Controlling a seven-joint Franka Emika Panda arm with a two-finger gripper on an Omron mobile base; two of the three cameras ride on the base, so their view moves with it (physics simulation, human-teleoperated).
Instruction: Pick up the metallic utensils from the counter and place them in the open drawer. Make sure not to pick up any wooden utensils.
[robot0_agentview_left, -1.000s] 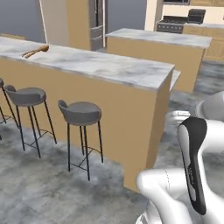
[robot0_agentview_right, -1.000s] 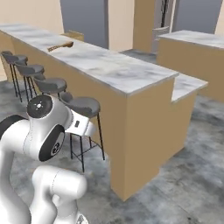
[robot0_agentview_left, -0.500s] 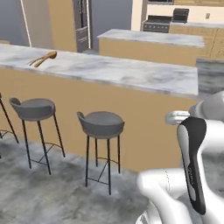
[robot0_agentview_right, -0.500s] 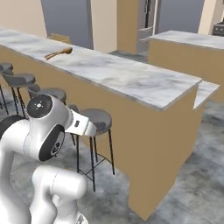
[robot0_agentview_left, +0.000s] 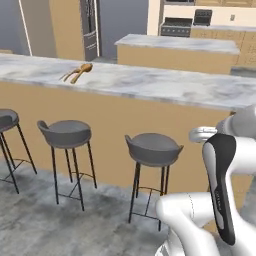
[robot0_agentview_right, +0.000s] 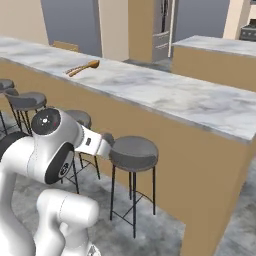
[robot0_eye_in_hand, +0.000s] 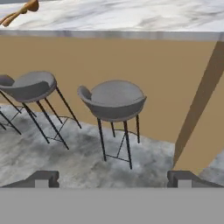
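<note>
The counter runs across the left base view with its marble top over a tan base, and also crosses the right base view as the counter. Two orange-brown wooden spoons lie together on it toward the left; they are the wooden spoons in the right base view and the wooden spoons at the top left of the hand view. The knife, the silver fork-like utensil and the open drawer are out of view. My gripper is open, low in front of the counter's stool side, holding nothing.
Grey bar stools line the counter's near side on a grey floor. A second marble island stands behind, with a steel fridge beyond. The counter's end is at the right of the hand view.
The whole picture has shifted, so the base has driven: counter and stools are nearer and larger, and the spoons sit further right in the left base view. The arm's pose looks the same.
</note>
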